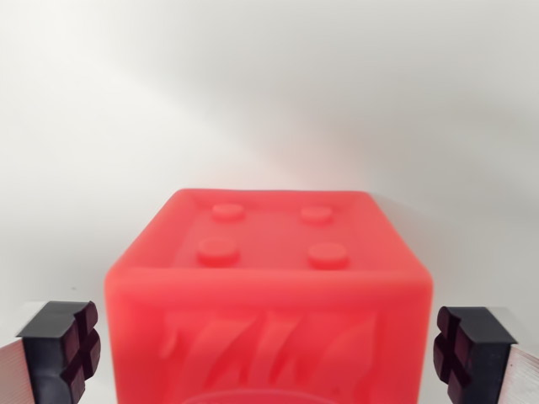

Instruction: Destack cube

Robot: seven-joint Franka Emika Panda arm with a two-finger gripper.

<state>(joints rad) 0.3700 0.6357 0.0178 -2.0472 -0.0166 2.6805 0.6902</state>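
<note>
A red cube (268,286) fills the lower middle of the wrist view, with round studs on its top face and raised lettering on the side facing me. My gripper (268,345) is open. Its two black fingertips (63,349) stand on either side of the cube, each a small gap away from its side walls. Whatever lies under the cube is hidden below the frame's edge.
A plain white surface (269,101) stretches behind and around the cube. No other object shows.
</note>
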